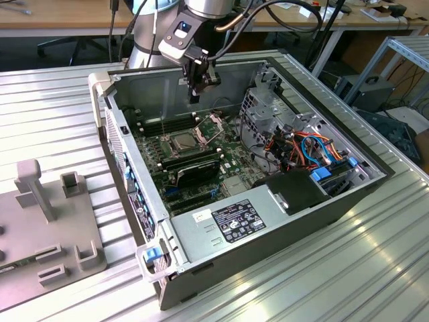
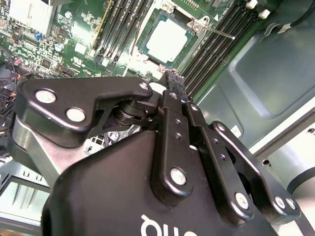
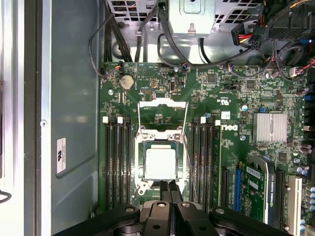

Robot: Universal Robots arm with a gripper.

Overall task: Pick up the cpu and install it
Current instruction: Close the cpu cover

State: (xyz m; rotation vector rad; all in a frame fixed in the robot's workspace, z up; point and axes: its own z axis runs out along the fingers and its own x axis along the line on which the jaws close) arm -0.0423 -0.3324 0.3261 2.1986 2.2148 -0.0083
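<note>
Small flat square silver-grey cpu (image 3: 161, 163) lies in open metal-framed socket (image 3: 140, 183), below and just ahead of black gripper (image 3: 169, 186), clenched empty.

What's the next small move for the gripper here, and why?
Probably nudge toward the load plate to fold it down. The cpu already lies flat in the socket, the plate stands open beside it, and the gripper, shut and empty, hovers at the socket's edge.

I can read little but DELL on the board and NVIDIA on the graphics card. The black label (image 1: 240, 219) on the power supply (image 1: 201, 245), lower middle of the exterior view, is too fine; white lettering (image 2: 160, 227) on my claw (image 2: 173, 78) in the second wrist view is cut off.
</note>
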